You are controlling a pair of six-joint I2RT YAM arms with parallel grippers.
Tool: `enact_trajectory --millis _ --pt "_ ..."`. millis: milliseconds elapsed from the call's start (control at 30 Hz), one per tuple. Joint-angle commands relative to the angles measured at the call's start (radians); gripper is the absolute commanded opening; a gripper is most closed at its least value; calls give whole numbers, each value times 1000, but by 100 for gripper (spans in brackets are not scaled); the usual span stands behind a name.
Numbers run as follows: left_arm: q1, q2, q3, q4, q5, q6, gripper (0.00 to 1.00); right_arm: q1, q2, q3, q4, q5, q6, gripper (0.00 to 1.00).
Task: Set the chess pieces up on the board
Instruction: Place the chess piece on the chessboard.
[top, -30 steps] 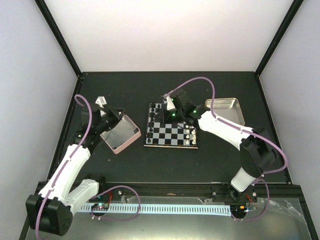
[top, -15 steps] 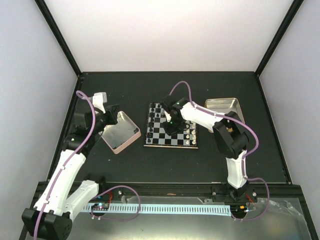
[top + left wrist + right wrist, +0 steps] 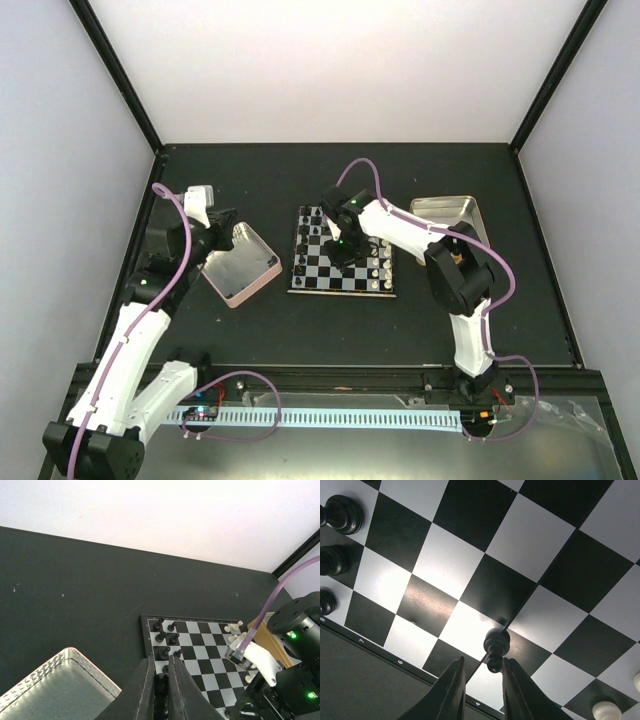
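One chessboard (image 3: 343,264) is shown mid-table (image 3: 300,330), between two square tins: a pink-rimmed tin (image 3: 240,268) and a gold-rimmed tin (image 3: 455,215). The right gripper (image 3: 482,667) is positioned low over the board. One black pawn (image 3: 496,647) is framed between its fingertips, but whether it is gripped cannot be told. Three more black pieces (image 3: 342,514) are lined up running away from the edge where 7, 6 and 4 are printed. Two white pieces (image 3: 605,710) are glimpsed. The left gripper (image 3: 160,660) is poised beside the pink-rimmed tin, fingers nearly together — whether anything is pinched cannot be told.
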Motion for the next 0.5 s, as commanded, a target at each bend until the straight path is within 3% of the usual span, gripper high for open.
enact_trajectory --millis 0,267,467 --pt "3 -2 10 10 -11 23 2 -1 13 -8 15 16 12 23" --pt "3 5 9 13 -8 18 2 1 15 -40 50 30 25 24" --pt "3 8 8 13 -7 15 2 1 15 -45 89 36 40 8"
